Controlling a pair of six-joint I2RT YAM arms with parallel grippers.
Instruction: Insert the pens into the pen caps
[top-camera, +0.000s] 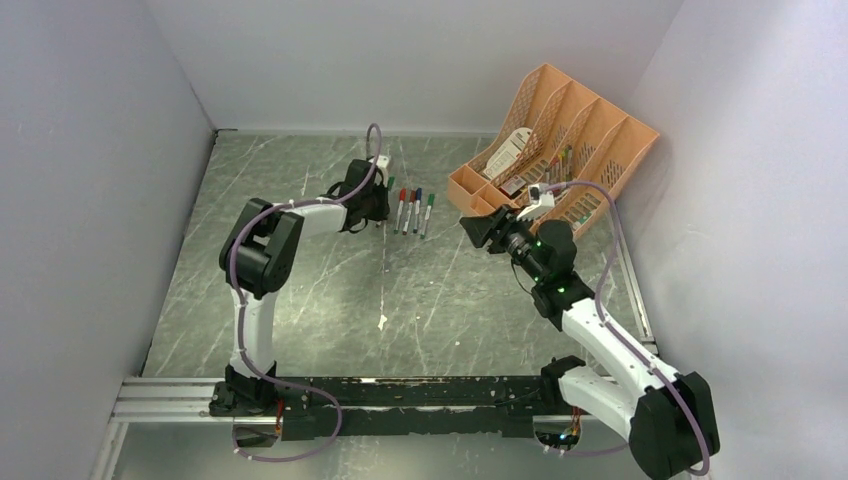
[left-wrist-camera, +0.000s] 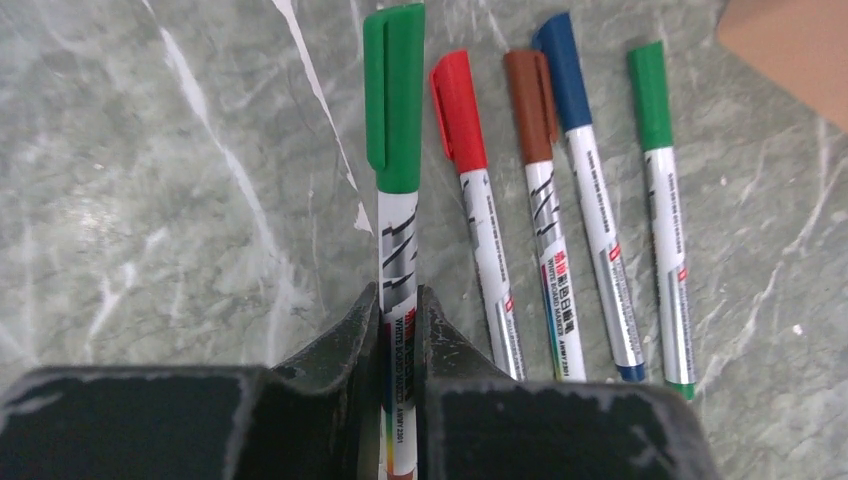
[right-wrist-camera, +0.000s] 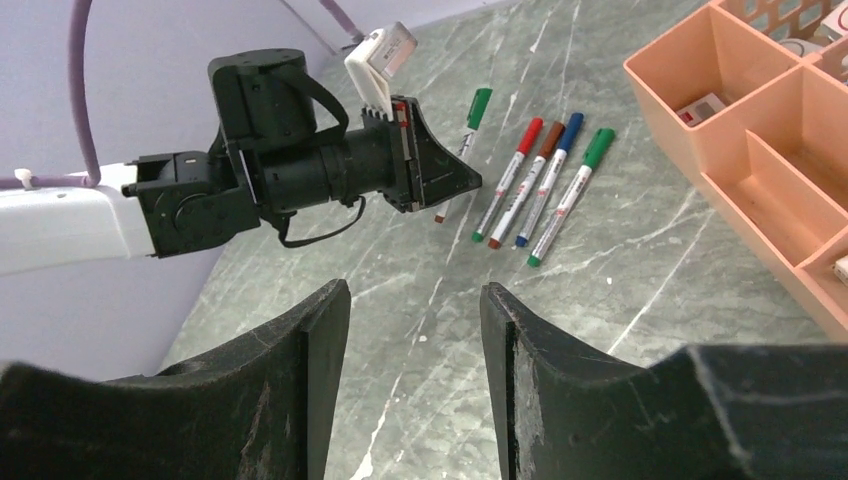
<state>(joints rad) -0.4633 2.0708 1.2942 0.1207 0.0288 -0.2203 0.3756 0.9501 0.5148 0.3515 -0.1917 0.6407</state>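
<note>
Gripping pen (left-wrist-camera: 397, 230) in left claw (left-wrist-camera: 398, 300), green cap (left-wrist-camera: 393, 100) pointing straight ahead; four pens (left-wrist-camera: 545, 200) parallel just right. Holding right claw (right-wrist-camera: 415, 300) half open, empty, above worktop (right-wrist-camera: 620, 290).

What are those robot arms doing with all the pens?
The left gripper is shut on a green-capped pen, holding it by its white barrel beside a row of four pens lying on the grey table. Those four wear red, brown, blue and green caps. The right gripper is open and empty, hanging in the air near the orange organiser. Every pen on the table already has its cap on.
</note>
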